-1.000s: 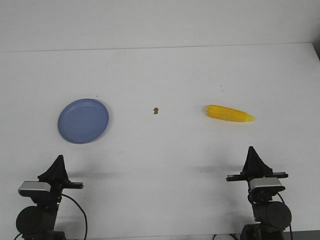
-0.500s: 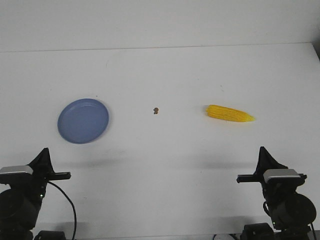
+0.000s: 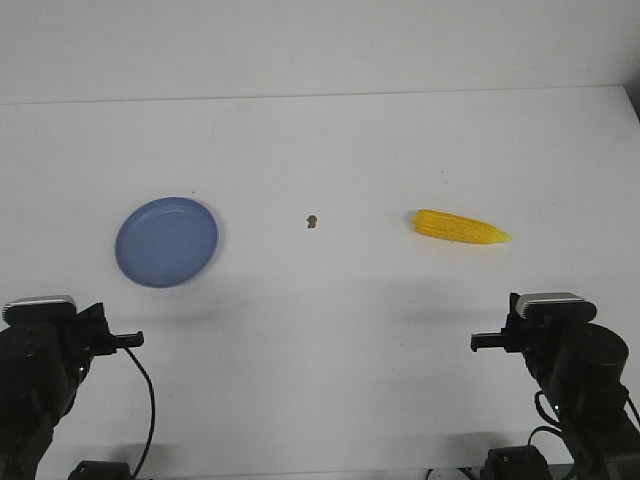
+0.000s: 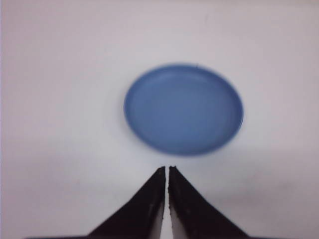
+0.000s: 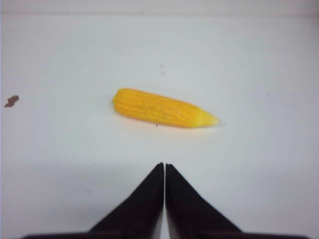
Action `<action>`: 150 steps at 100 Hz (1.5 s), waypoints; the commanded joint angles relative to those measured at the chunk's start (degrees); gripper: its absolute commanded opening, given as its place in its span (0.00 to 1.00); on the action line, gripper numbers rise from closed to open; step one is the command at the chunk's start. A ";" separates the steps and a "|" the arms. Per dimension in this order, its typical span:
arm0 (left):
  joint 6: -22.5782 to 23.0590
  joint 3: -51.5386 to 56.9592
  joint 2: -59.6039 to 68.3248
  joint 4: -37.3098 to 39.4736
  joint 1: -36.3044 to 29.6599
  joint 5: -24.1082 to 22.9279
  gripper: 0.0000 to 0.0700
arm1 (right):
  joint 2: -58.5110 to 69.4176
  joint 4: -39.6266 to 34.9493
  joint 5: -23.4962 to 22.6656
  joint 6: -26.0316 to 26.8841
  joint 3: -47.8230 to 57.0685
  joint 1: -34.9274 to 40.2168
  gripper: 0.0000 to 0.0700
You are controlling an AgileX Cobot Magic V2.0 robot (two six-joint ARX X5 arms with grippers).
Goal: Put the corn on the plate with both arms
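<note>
— Yellow corn: where is it?
— At three o'clock on the white worktop, lying flat, pointed end away from centre. The blue plate sits bare at nine o'clock, well apart, with a brown speck between them.
— And the hands?
— Left hand clenched, holding nothing, aimed at the plate. Right hand likewise clenched and unladen, facing the corn.

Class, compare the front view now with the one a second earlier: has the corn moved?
No. The corn lies at the same spot right of the brown speck, tip pointing away from the plate. Only the arms rose and turned.
</note>
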 commanded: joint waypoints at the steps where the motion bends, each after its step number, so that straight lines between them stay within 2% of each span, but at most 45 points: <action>1: 0.39 0.83 0.28 -0.70 0.07 -0.09 0.02 | 0.13 0.48 -0.31 1.29 0.98 0.07 0.01; 40: 0.20 0.83 -0.74 0.42 0.02 -0.09 0.02 | 0.11 -0.15 -0.22 1.73 0.98 0.07 0.05; 43: 0.13 0.83 -0.74 0.28 0.02 -0.09 0.03 | 0.11 -0.17 -0.22 1.73 0.98 0.07 0.10; 47: 0.07 0.83 -0.74 0.22 0.04 -0.09 0.06 | 0.11 -0.17 -0.22 1.73 0.98 0.07 0.22; 56: -0.33 0.83 -0.74 0.17 0.04 -0.09 0.35 | 0.11 -0.15 -0.22 1.73 0.98 0.07 0.54; 61: -0.35 0.83 -0.74 0.13 0.04 -0.09 0.50 | 0.11 -0.13 -0.20 1.73 0.98 0.07 0.62; 68: -0.72 0.83 -0.74 -0.20 0.04 -0.09 0.61 | 0.11 -0.13 -0.17 1.73 0.98 0.07 0.62; 84: -1.62 0.83 -0.68 -1.57 0.04 -0.07 0.61 | 0.11 -0.11 -0.11 1.73 0.98 0.07 0.62; 100: -3.06 0.96 2.16 1.79 0.09 -0.07 0.61 | 0.11 0.20 -0.11 1.70 0.98 0.07 0.62; 111: -5.88 1.99 8.20 4.13 0.85 0.39 0.61 | 0.11 0.35 -0.11 1.70 0.98 0.07 0.62; 122: -7.72 3.65 16.22 5.70 2.80 4.33 0.61 | 0.11 0.31 -0.11 1.68 0.98 0.07 0.62; 129: -7.87 5.11 21.73 6.84 4.55 6.16 0.61 | 0.11 0.37 -0.11 1.70 0.98 0.07 0.62; 150: -7.82 10.34 36.70 10.25 9.57 6.29 0.61 | 0.11 0.35 -0.11 1.70 0.98 0.07 0.62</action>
